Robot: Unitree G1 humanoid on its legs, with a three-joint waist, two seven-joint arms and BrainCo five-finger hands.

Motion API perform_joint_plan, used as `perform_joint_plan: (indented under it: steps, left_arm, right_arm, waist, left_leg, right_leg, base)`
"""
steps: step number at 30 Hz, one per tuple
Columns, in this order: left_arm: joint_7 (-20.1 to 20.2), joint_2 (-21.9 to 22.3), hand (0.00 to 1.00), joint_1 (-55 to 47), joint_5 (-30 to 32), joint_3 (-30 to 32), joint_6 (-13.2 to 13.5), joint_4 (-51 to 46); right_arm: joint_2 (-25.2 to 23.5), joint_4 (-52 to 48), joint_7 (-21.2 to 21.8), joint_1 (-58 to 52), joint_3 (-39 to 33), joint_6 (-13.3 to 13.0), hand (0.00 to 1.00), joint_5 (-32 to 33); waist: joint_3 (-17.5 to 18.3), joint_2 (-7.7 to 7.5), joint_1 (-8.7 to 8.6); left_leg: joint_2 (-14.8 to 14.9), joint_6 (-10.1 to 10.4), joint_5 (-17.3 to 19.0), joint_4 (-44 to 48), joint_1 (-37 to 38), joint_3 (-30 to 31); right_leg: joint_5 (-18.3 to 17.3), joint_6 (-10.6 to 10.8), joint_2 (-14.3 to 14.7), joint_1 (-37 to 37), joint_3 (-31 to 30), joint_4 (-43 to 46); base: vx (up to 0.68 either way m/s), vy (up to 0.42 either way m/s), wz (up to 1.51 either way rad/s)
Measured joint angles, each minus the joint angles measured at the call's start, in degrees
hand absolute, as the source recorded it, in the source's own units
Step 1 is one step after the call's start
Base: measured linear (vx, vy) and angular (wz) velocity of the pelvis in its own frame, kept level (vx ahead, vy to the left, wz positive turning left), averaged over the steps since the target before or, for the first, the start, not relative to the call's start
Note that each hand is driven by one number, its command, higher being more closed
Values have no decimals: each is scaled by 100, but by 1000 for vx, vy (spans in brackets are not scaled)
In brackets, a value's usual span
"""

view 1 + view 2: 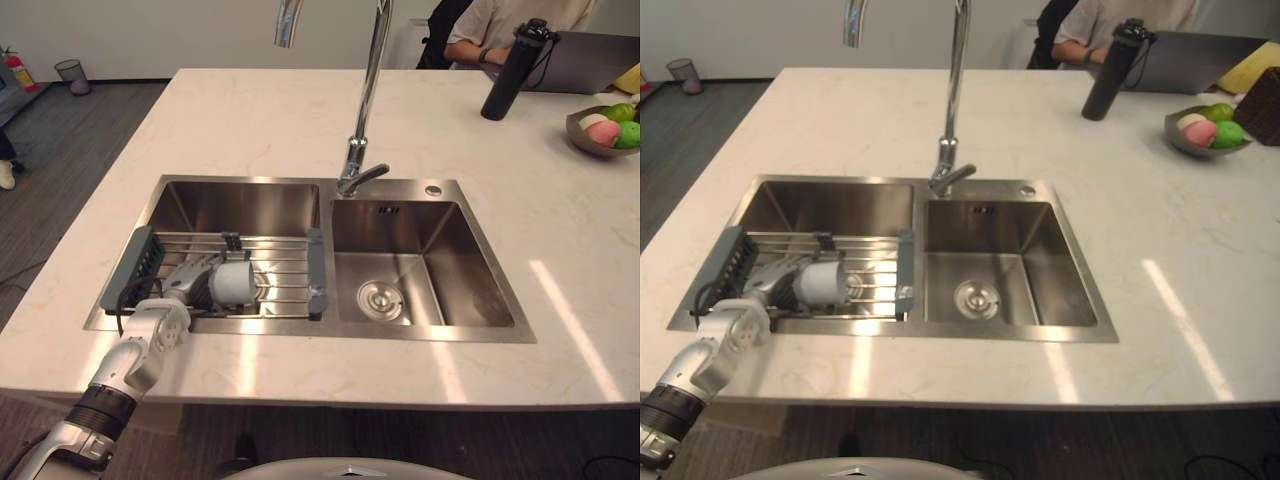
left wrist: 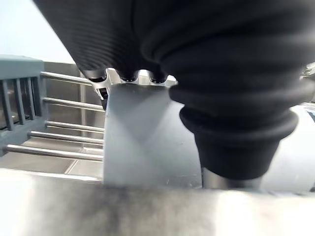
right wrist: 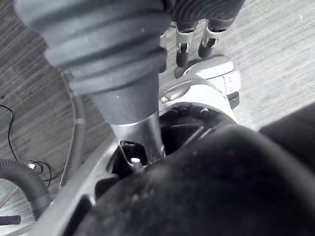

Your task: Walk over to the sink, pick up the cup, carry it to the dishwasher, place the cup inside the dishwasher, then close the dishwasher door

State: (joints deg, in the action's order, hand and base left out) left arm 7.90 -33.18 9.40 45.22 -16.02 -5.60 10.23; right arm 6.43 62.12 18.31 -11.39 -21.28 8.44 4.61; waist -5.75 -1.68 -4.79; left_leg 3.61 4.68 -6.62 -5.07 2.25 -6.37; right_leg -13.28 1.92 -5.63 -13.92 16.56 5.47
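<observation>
A white cup (image 1: 233, 283) lies on its side on a wire rack (image 1: 285, 250) with grey ends, set across the left basin of the steel sink (image 1: 240, 205). My left hand (image 1: 190, 280) reaches over the sink's front rim to the cup's left side. In the left wrist view the fingers (image 2: 123, 76) are spread open at the cup (image 2: 142, 137) and the thumb (image 2: 231, 147) is on its near side. My right hand (image 3: 184, 49) hangs low above the striped floor, fingers relaxed and holding nothing.
A tall faucet (image 1: 365, 100) stands behind the divider, and the right basin (image 1: 420, 265) has a round drain. On the far right of the pale counter are a black bottle (image 1: 510, 75) and a fruit bowl (image 1: 590, 135). A person (image 1: 500, 25) sits at a laptop (image 1: 590, 60) beyond.
</observation>
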Motion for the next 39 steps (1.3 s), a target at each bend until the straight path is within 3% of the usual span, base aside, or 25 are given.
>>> perform_joint_plan:
  steps: [14,32,33,39]
  left_arm:
    - [187,-5,0,60,14,12,-1,118]
    - [1645,-235,0,454,-9,-515,174,-238]
    - [1672,-235,100,464,-11,-529,166,-238]
    - [1789,-242,100,541,-25,-663,-215,-138]
  right_arm:
    - [-43,6,24,6,-197,3,0,-41]
    - [20,6,42,52,-125,4,0,-42]
    - [28,6,42,58,-109,3,0,-42]
    - [119,11,44,137,102,-4,0,-44]
  waist:
    - [-1,-1,14]
    - [-34,101,-73]
    - [-34,105,-73]
    - [-33,152,-150]
  left_leg:
    - [13,13,6,0,2,-33]
    - [16,22,49,-1,-19,-77]
    - [17,23,47,-1,-18,-81]
    - [69,30,55,-1,3,-132]
  right_leg:
    - [16,40,-8,-15,-7,-45]
    - [-17,182,-32,15,-27,-16]
    - [-17,182,-24,16,-28,-2]
    - [-12,172,-1,108,-221,236]
  base:
    - [-12,-5,-1]
    - [-4,-10,-1]
    - [24,-38,0]
    - [-3,-19,2]
